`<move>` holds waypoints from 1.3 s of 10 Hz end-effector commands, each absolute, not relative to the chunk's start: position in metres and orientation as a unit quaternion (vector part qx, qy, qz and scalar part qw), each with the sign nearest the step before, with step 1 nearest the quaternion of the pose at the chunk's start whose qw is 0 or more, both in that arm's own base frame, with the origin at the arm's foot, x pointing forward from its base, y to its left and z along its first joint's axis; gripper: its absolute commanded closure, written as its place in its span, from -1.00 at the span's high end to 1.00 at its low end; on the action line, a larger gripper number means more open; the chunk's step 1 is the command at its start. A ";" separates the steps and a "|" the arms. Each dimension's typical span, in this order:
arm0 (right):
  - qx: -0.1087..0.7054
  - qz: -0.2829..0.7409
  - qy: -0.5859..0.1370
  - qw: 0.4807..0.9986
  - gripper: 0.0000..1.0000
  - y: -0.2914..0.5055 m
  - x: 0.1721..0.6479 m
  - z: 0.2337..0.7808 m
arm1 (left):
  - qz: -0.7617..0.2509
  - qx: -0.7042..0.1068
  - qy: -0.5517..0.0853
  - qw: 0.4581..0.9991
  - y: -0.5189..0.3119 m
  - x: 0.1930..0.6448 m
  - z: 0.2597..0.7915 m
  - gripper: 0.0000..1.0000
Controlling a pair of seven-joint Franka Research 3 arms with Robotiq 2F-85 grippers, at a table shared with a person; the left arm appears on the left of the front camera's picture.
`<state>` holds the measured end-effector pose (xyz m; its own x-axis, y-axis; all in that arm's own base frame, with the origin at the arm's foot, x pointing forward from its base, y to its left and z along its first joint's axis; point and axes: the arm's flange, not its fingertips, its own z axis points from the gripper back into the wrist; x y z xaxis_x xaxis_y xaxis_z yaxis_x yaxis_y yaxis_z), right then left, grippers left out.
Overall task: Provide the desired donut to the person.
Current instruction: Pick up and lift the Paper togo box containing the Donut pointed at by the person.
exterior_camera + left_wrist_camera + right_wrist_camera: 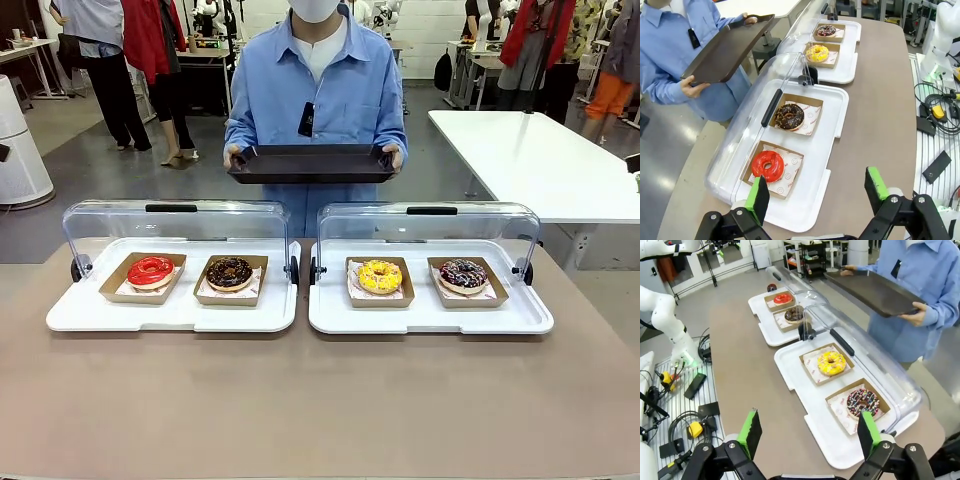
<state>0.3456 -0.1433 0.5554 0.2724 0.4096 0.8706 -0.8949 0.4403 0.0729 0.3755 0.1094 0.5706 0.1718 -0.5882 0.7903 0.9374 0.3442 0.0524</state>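
Four donuts lie in brown paper trays on two white display trays with their clear lids lifted. On the left tray (170,315) are a red-glazed donut (150,270) (767,165) (782,298) and a chocolate donut (229,272) (789,116) (794,314). On the right tray (430,318) are a yellow donut (379,276) (817,52) (831,363) and a dark sprinkled donut (462,275) (826,30) (862,402). The person (318,100) stands at the far side holding a dark serving tray (312,163) in both hands. My left gripper (817,192) is open above the table near the red donut; my right gripper (810,432) is open near the sprinkled one.
The clear lids (175,225) (428,228) stand up behind the donuts, toward the person. Bare brown table (320,410) stretches in front of both trays. Cables and small devices (940,107) (687,390) lie off the table's near edge. A white table (540,160) stands at back right.
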 end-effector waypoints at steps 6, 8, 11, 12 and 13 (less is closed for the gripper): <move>0.299 0.441 -0.420 0.735 1.00 -0.143 0.347 0.555 | -0.520 -0.236 -0.377 0.729 0.109 0.375 0.572 1.00; 0.299 0.441 -0.420 0.735 1.00 -0.143 0.347 0.555 | -0.520 -0.236 -0.377 0.729 0.109 0.375 0.572 1.00; 0.299 0.441 -0.420 0.735 1.00 -0.143 0.347 0.555 | -0.520 -0.236 -0.377 0.729 0.109 0.375 0.572 1.00; 0.299 0.441 -0.420 0.735 1.00 -0.143 0.347 0.555 | -0.520 -0.236 -0.377 0.729 0.109 0.375 0.572 1.00; 0.299 0.441 -0.420 0.735 1.00 -0.143 0.347 0.555 | -0.520 -0.236 -0.377 0.729 0.109 0.375 0.572 1.00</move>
